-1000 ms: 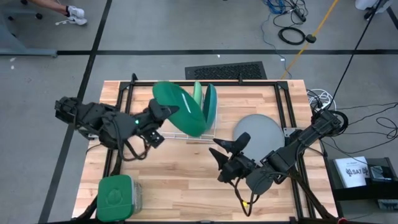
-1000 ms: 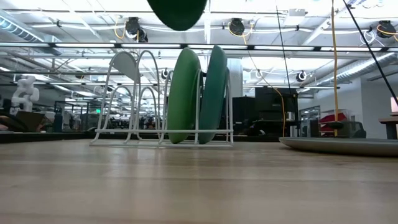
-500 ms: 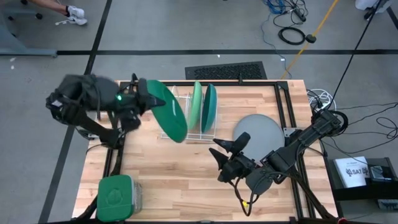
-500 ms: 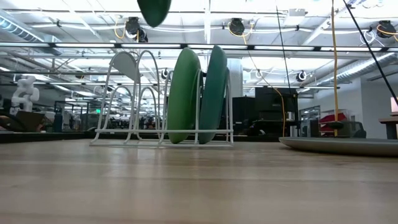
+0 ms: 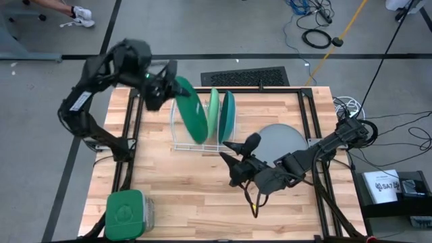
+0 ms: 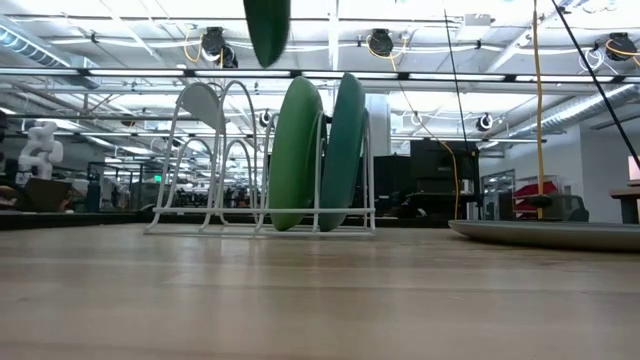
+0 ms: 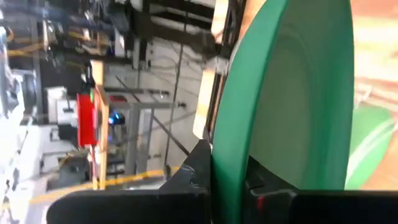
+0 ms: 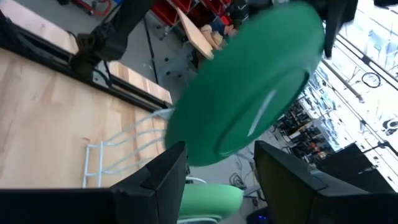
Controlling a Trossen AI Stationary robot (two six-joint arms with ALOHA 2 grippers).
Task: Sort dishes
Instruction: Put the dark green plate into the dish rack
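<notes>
My left gripper [image 5: 166, 84] is raised over the rack's far left and is shut on the dark green plate [image 5: 191, 111]. The plate stands nearly on edge above the white wire rack [image 5: 177, 144]; only its lower edge [image 6: 266, 25] shows in the low view. The light mint plate [image 5: 214, 115] and the teal plate [image 5: 228, 116] stand on edge in the rack's right slots. The grey plate [image 5: 283, 140] lies flat on the table at the right. My right gripper [image 5: 236, 158] is open and empty, between the rack and the grey plate. My left gripper pinches the dark green plate's rim [image 7: 231, 163] between its two fingers, one finger [image 7: 194, 174] on each face. The fingers come slanting down from the table's far left. The plate hangs on edge, lifted clear above the rack's empty left slots.
A green square lidded container [image 5: 126, 214] sits at the table's near left corner. The rack's left slots [image 6: 205, 150] are empty. Bare wooden table lies along the near edge. Black frame rails [image 5: 307, 115] run along the table's sides.
My left gripper has gone toward the far edge with the dark green plate. The plate has turned from a wide slant to nearly on edge over the rack's left slots. My right gripper has shifted a little toward the rack.
</notes>
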